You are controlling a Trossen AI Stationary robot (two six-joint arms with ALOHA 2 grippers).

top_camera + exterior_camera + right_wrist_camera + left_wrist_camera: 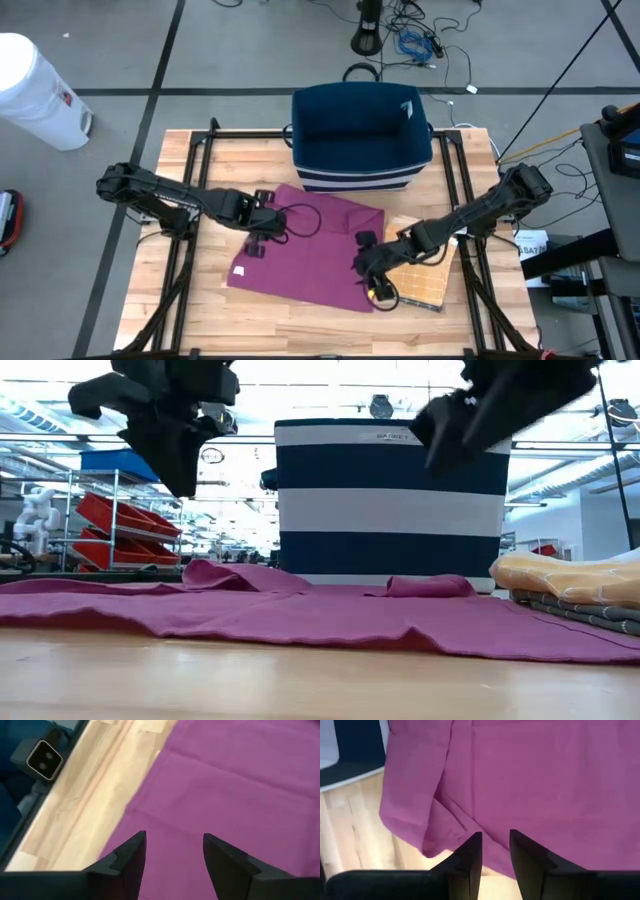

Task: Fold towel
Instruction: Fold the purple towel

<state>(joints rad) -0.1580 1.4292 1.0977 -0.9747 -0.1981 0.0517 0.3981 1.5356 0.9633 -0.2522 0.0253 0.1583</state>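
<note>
The left tool [258, 236] is held above the left edge of the magenta towel [315, 250], its fingers slightly apart and empty. The towel is spread flat on the wooden surface [200, 310], in front of a navy striped basket [360, 135]. The right tool [368, 270] is held over the towel's right side, fingers wide apart, beside a stack of folded cloths [575, 595]
</note>
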